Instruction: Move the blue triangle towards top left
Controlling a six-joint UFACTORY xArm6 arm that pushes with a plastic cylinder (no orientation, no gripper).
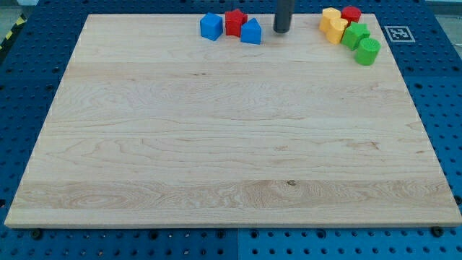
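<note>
Resting on the wooden board near its top edge, my tip, the lower end of the straight dark rod, stands just to the view's right of the blue triangular block, close beside it but with a sliver of bare wood between them. It carries nothing and grips nothing; it is a plain pusher, not touching any block.

That position looks deliberate: judged from the task, a shove toward the view's left would drive the blue triangular block along the top edge toward the top-left corner.

Touching it on its upper left is the red star-like block, and beyond that sits the blue cube-like block, so a straight push would likely sweep those two along as well.

Its peaked top points toward the view's top, and its long axis appears to run roughly across the view, though the block is small and I cannot be sure.

Well apart at the view's top right cluster two yellow blocks, a red block and two green blocks.
</note>
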